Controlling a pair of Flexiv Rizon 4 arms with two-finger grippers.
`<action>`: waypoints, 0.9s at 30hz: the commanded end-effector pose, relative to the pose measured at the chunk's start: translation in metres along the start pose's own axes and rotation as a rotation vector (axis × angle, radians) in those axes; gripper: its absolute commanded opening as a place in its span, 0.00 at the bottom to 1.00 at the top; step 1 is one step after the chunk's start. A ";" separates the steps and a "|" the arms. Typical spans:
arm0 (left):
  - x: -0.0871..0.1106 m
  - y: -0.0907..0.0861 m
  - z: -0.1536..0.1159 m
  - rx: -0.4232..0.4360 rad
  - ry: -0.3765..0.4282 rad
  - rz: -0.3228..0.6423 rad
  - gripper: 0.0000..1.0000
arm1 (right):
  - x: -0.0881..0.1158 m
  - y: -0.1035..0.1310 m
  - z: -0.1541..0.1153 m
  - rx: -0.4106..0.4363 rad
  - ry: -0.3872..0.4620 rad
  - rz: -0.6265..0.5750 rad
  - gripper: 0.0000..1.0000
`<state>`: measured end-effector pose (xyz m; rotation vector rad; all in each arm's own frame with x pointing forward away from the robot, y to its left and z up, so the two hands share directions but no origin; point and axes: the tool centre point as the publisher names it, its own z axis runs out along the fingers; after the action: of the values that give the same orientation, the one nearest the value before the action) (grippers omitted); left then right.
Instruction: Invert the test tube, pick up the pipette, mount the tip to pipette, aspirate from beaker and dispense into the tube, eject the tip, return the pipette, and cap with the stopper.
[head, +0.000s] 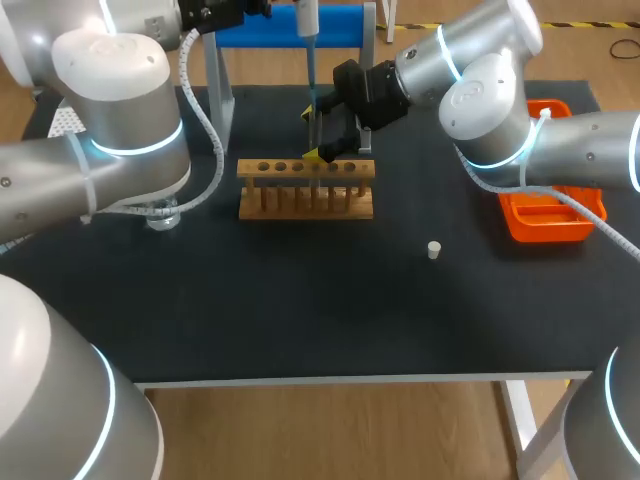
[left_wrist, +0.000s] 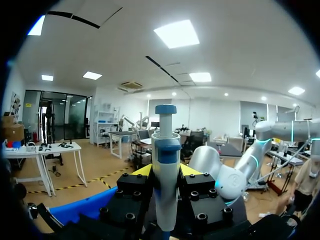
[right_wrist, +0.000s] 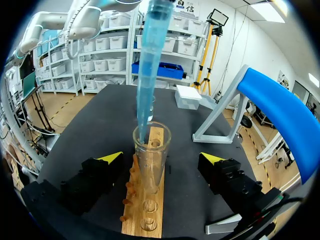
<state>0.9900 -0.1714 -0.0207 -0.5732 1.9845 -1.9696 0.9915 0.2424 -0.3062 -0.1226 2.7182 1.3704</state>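
**Position.** The test tube (right_wrist: 150, 155) stands mouth up in the wooden rack (right_wrist: 146, 225) at mid-bench (head: 300, 310). The blue pipette tip (right_wrist: 146, 75) enters its mouth, close against the rim on one side.

**Claws.** The right claw (right_wrist: 161, 158) straddles the tube with its fingers well apart, neither touching the glass. The left claw (left_wrist: 165, 172) is clamped on the pipette (left_wrist: 165, 195), one finger on each side of the barrel.

**Risks.**
- Nothing grips the tube. A tip rubbing the rim could tilt it in its hole, or lift it out on withdrawal.
- A tip lying off-centre may send liquid down the wall or over the lip.
- If the right claw closes off-line, it could knock the tube against the tip.

**Not established.**
- Any liquid in the tip or the tube is too faint to confirm.
- How deep the tip sits in the tube is unclear.
- In the head view the right claw covers a little of the tube.
- A glassy item under the left arm may be the beaker (head: 163, 215), but it is mostly hidden.
- The stopper (head: 434, 250) lies apart on the bench, uncollected.
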 end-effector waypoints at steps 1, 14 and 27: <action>-0.001 0.000 -0.002 -0.012 -0.005 0.004 0.00 | -0.001 0.000 -0.001 0.002 0.004 0.001 1.00; -0.007 -0.002 0.001 -0.009 -0.010 0.019 0.00 | -0.001 0.000 -0.001 0.002 0.004 0.001 1.00; -0.012 -0.004 0.006 0.014 -0.003 0.019 0.00 | -0.001 0.000 -0.001 0.002 0.004 0.001 1.00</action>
<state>1.0007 -0.1701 -0.0154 -0.5592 1.9787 -1.9567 0.9915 0.2424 -0.3063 -0.1227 2.7183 1.3704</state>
